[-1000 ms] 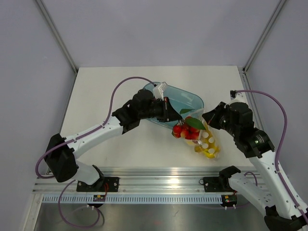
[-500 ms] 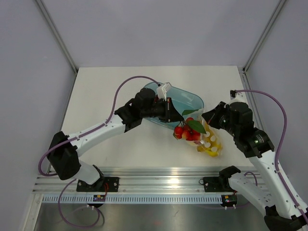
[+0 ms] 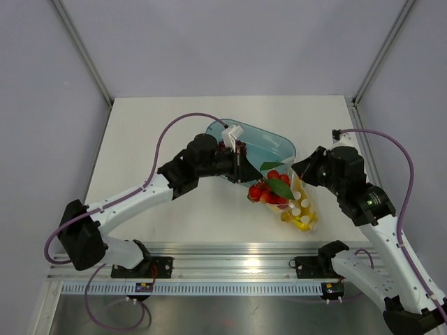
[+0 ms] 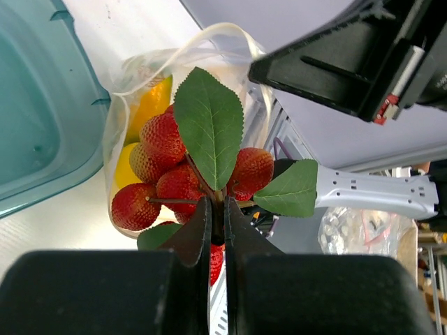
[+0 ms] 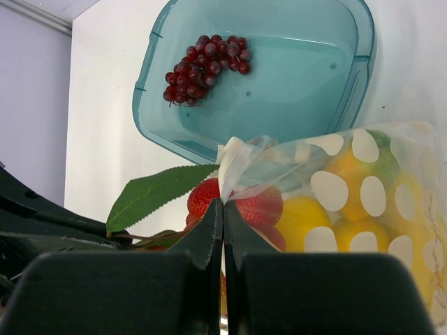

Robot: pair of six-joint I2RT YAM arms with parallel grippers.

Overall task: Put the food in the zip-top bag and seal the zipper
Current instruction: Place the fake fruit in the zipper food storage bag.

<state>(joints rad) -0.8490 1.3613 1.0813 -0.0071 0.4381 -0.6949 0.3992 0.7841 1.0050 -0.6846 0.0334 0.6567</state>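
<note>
A bunch of red strawberries (image 3: 267,191) with green leaves (image 4: 209,122) hangs from its stem, and my left gripper (image 4: 216,204) is shut on that stem. The bunch sits at the mouth of the dotted zip-top bag (image 3: 300,209), partly inside it. Yellow and orange fruits (image 5: 349,209) lie in the bag (image 5: 363,157). My right gripper (image 5: 223,204) is shut on the pale zipper strip (image 5: 234,157) at the bag's mouth edge and holds it up. In the top view the left gripper (image 3: 244,169) is left of the bunch and the right gripper (image 3: 296,173) is right of it.
A translucent teal tray (image 3: 272,143) stands just behind the bag, and a dark red grape bunch (image 5: 204,59) lies in the tray (image 5: 293,91). The table's near edge and a metal rail (image 3: 230,255) run close in front of the bag.
The left arm has shifted a little while still holding the strawberry bunch at the bag's mouth. The right gripper has kept its hold on the bag's edge.
</note>
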